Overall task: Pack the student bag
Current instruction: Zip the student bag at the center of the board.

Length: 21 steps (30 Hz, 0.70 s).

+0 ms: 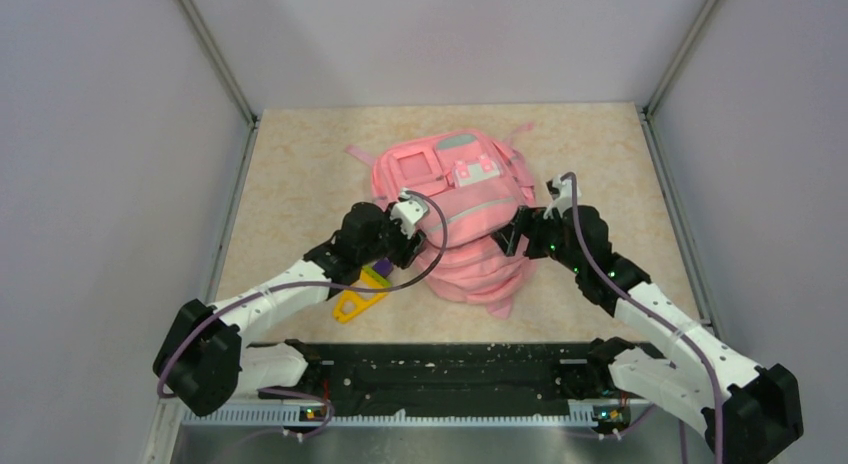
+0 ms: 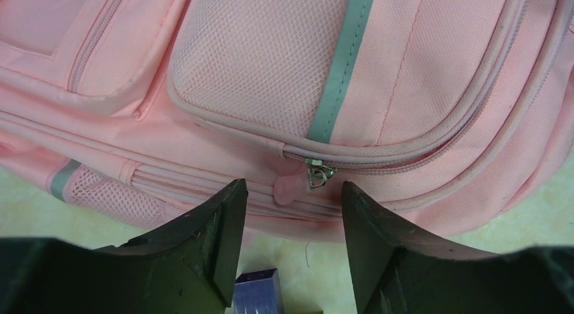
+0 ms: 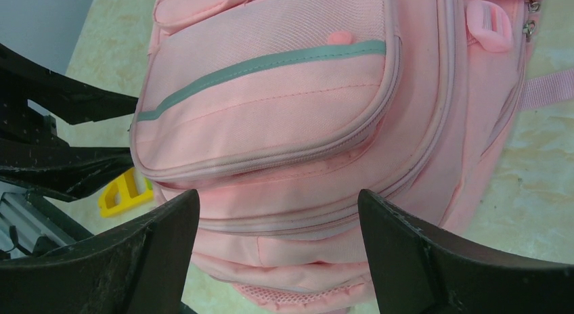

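While the bag [image 1: 455,219] lies flat mid-bench, nearer the far edge, the left fingers [image 2: 220,233] stand partly open just short of its zip pull [image 2: 291,187], gripping nothing; the right fingers [image 3: 162,239] gape wide at its right side, empty.

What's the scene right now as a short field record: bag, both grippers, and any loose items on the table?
bag: student bag lying on the table, front pockets facing up
left gripper: open, jaws either side of the pink zipper pull, not gripping it
right gripper: open, at the bag's right side, holding nothing
loose items: yellow piece and purple piece beside the bag, near the left gripper
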Available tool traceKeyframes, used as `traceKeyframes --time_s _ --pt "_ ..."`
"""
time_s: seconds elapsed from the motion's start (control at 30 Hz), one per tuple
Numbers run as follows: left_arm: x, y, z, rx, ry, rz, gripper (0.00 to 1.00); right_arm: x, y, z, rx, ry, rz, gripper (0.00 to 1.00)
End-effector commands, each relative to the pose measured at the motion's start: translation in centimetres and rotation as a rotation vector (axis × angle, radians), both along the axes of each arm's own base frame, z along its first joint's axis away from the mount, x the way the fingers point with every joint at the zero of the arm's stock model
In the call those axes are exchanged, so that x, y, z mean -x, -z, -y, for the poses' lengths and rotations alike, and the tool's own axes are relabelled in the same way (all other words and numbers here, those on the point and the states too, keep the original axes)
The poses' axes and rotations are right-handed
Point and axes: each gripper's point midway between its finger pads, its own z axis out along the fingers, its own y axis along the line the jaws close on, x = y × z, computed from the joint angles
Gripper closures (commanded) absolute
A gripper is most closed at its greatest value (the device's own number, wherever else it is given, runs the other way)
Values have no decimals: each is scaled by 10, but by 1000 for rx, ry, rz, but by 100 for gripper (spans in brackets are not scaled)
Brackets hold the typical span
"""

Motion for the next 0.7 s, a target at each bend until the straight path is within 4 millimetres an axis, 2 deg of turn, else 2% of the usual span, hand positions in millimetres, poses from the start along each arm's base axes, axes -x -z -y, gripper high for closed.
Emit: traceKeyframes --time_s 0.0,0.17,0.33,0.43,0.57,0.67 --pt "-18 -25 5 43 -24 91 42 2 -5 -4 -40 -4 17 16" --pt "-22 -24 10 37 -9 88 50 3 8 -5 -44 -1 -8 16" --pt "-18 -19 15 23 27 58 85 1 27 -4 -34 19 -40 17" --pt "-14 -18 15 36 32 37 100 -3 31 -6 -47 28 -39 21" --pt "-1 -17 17 62 48 -24 100 -7 38 -6 -55 51 -41 30" --pt "17 -15 20 88 77 -107 100 -12 41 -5 -47 89 -29 37"
